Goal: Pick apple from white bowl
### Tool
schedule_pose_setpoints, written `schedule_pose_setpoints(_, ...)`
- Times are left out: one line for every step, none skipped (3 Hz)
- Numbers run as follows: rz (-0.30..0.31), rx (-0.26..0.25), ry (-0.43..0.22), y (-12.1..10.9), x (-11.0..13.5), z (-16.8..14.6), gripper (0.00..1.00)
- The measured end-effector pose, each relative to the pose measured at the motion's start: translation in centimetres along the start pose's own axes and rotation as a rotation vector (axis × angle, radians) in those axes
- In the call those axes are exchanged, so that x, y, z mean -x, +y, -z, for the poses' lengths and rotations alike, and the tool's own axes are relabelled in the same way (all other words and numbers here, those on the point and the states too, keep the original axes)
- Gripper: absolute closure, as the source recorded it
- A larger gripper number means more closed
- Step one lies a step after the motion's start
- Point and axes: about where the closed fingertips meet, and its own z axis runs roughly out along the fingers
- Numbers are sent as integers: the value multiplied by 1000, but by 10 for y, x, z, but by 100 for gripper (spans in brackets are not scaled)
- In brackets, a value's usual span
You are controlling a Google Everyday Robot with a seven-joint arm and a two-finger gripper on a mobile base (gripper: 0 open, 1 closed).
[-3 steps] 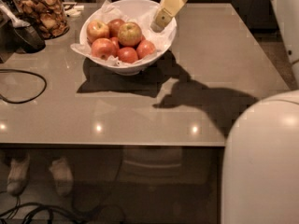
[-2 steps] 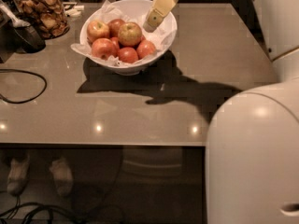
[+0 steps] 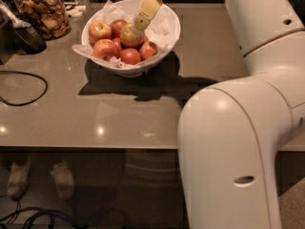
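While you watch the bowl point(image 3: 172, 31), note how the arm point(image 3: 238, 128) reaches it: the big white elbow bulks up in front of the bowl and to its right, the upper link climbs behind that toward the top edge, and the wrist comes down over the bowl's far rim. The gripper point(image 3: 139, 24) slants down and leftward into the bowl, and its tan tip rests on top of the apple point(image 3: 128, 38). You cannot tell whether the gripper is spread or pressed together.

The apple sits in the middle of the bowl, on the crumpled paper point(image 3: 79, 49), and touches the redder apples point(image 3: 106, 49) packed in front of it and to its left. The bowl stands on the table point(image 3: 143, 113), a jar point(image 3: 45, 11) is well to the bowl's left, and a black cable point(image 3: 24, 87) loops in front of the bowl on that same side.

Against a second ago, the gripper has moved from over the bowl's right rim to its centre and dropped onto the apple. The elbow has swung left and now covers more of the table right of the bowl. The bowl, the fruit and the jar lie as they did.
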Motion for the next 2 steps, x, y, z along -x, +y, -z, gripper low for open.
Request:
schedule_pose_setpoints(-7, -10, 22, -9, 0, -11, 7)
schedule_pose_setpoints(-20, -27, 45, -19, -3, -18, 8)
